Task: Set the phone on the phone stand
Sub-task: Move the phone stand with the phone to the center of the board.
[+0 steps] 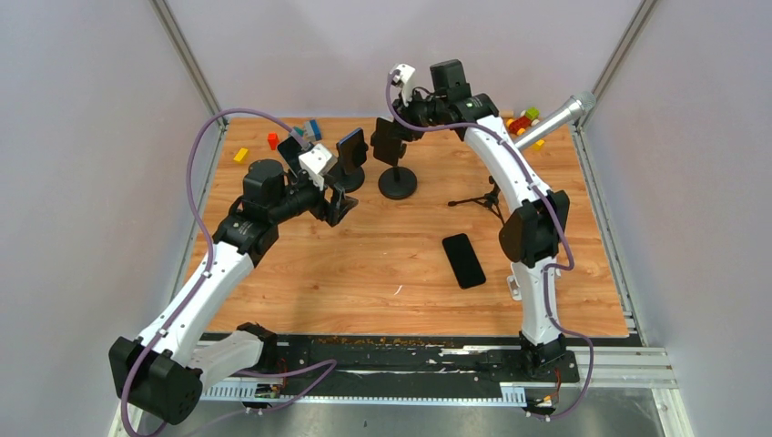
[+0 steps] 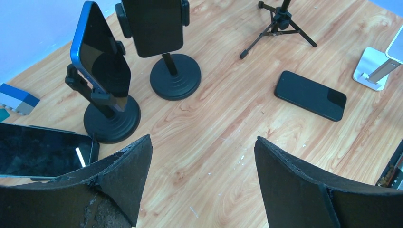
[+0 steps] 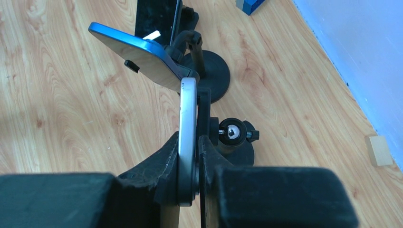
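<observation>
Right gripper (image 3: 188, 142) of mine is clamped on one silver-edged phone (image 3: 188, 109), upright at a black round-based stand (image 2: 175, 76)'s cradle; my left gripper (image 2: 203, 142) hangs wide, empty. Nearest, one black phone (image 1: 463, 260) lies flat; farther, the second black stand (image 2: 111, 116) carries one blue-cased phone (image 2: 97, 52).

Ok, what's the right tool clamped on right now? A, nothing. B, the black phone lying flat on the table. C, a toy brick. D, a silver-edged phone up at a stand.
D: in the right wrist view the right tool is shut on the silver-edged phone, pressing both its faces, while the black phone lies flat on the table, untouched.
</observation>
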Available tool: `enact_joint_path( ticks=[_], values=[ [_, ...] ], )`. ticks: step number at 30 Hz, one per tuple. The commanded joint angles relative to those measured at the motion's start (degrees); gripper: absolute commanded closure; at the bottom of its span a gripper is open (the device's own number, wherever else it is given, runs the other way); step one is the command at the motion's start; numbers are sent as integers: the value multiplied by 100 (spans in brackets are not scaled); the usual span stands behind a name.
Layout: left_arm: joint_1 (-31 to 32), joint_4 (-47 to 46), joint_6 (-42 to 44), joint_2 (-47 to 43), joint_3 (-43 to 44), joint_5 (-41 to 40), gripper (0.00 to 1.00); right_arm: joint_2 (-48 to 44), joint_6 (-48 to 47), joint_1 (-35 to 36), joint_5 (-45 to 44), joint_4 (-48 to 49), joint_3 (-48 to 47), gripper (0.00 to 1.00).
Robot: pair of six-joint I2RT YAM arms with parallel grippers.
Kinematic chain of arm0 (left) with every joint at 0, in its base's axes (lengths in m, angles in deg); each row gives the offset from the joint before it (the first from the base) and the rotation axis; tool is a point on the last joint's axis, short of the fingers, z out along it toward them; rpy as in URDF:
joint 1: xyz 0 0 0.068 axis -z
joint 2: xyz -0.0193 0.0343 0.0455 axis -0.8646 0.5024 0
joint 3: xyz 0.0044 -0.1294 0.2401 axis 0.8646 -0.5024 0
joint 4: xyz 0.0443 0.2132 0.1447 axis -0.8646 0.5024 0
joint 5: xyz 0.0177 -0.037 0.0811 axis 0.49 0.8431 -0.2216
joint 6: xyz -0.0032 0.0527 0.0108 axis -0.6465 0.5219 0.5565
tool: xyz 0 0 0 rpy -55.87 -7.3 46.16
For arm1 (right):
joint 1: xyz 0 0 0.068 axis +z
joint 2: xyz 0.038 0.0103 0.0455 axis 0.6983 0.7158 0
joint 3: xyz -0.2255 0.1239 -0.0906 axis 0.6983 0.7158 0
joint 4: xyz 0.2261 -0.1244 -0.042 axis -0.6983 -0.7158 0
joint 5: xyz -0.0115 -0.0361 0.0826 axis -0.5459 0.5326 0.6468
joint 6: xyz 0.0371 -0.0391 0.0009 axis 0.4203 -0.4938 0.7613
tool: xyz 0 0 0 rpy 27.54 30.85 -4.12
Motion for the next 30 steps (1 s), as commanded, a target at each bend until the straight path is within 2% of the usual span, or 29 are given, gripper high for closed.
enact_joint_path(
  ticks=[1, 13, 17, 25, 30],
  values=[
    [-43, -113, 81, -140, 109, 112, 14, -461, 149, -18, 334, 963, 83, 100],
    [-43, -26, 145, -161, 115, 125, 14, -770, -319, -28, 126, 863, 732, 100],
    [-38, -27, 139, -127, 127, 147, 14, -806, -445, -27, 42, 690, 909, 95],
    [-43, -62, 124, -108, 105, 177, 14, -790, -378, -28, -172, 586, 967, 66],
    [-43, -57, 110, -113, 93, 207, 14, -964, -369, -26, -323, 583, 1058, 38]
  ],
)
